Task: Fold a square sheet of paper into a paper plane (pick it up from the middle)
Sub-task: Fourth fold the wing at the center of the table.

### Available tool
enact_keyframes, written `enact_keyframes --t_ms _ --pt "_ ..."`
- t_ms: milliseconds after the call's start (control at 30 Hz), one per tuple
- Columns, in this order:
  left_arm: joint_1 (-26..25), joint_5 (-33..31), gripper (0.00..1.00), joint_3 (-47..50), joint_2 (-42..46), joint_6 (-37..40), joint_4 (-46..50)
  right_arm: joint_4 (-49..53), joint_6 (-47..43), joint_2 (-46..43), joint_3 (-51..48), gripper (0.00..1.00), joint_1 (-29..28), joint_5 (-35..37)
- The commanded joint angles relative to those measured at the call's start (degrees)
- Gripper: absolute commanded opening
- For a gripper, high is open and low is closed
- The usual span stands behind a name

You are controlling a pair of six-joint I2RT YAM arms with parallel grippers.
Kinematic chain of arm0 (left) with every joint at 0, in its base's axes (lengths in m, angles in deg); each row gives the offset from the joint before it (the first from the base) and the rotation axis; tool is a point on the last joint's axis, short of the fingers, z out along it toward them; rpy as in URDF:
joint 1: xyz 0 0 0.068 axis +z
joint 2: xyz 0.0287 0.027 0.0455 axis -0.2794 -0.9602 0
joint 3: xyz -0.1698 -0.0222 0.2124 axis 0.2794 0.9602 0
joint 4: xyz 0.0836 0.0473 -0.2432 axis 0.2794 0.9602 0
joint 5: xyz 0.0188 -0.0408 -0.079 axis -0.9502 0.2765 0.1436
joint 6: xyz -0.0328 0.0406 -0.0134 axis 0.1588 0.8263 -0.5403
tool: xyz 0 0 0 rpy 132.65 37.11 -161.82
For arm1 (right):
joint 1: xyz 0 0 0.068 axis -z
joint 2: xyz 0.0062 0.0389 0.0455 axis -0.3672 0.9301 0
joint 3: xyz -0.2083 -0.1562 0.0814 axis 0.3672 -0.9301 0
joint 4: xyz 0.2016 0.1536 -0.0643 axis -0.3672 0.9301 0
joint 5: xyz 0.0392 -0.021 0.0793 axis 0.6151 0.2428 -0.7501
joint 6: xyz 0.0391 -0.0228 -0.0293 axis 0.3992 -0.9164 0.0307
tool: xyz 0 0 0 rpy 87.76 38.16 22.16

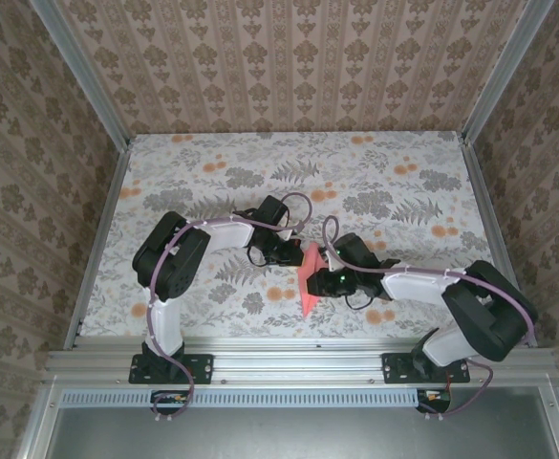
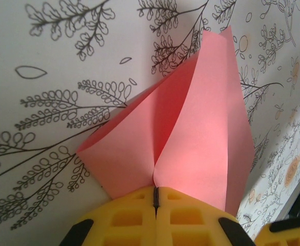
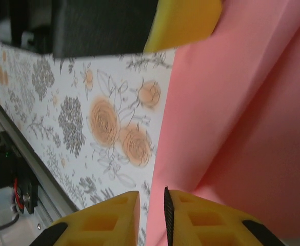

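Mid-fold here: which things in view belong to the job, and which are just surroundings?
Job: salmon-pink paper, partly folded; left gripper, pinching it; right gripper, at its edge.
Surroundings: floral tablecloth; aluminium frame rail; patterned walls.

The left arm [image 1: 169,263] folds at the elbow and reaches right. The right arm [image 1: 480,306] folds and reaches left. Their wrists sit close together at mid-table. The left gripper [image 2: 156,192] is pressed together, pinching the paper [image 2: 201,138]. The right gripper [image 3: 152,200] stands slightly apart, with the paper's edge in the gap.
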Motion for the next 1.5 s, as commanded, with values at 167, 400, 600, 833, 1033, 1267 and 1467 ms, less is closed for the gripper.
enact_keyframes --t_ms 167,400,600,833,1033,1267,1467 --pt "0.48 -7.25 0.01 0.61 -4.21 1.69 3.58 -3.3 -3.48 7.11 3.31 0.22 2.58 -3.08" --pt "0.53 -6.04 0.06 -1.19 -2.23 0.71 3.4 -3.71 -4.2 11.03 2.71 0.22 2.73 -3.56" --pt "0.49 -5.43 0.24 -4.71 1.32 -0.52 3.83 -3.63 -4.06 11.88 2.07 0.22 2.72 -4.05" --pt "0.6 -8.3 0.29 -7.21 8.39 -1.1 7.0 -5.14 -2.44 12.46 1.61 0.22 2.74 -5.06" --pt "-1.19 -13.6 0.31 4.39 20.55 -5.22 4.75 -7.8 1.99 12.41 1.62 0.22 2.73 -7.11" --pt "-10.27 -22.11 0.23 22.02 34.54 -14.41 -5.38 -7.93 6.69 11.25 2.07 0.21 2.72 -7.96" --pt "-18.77 -27.88 0.16 29.1 37.39 -18.59 -14.88 -6.8 8.14 9.6 2.59 0.21 2.72 -7.97"
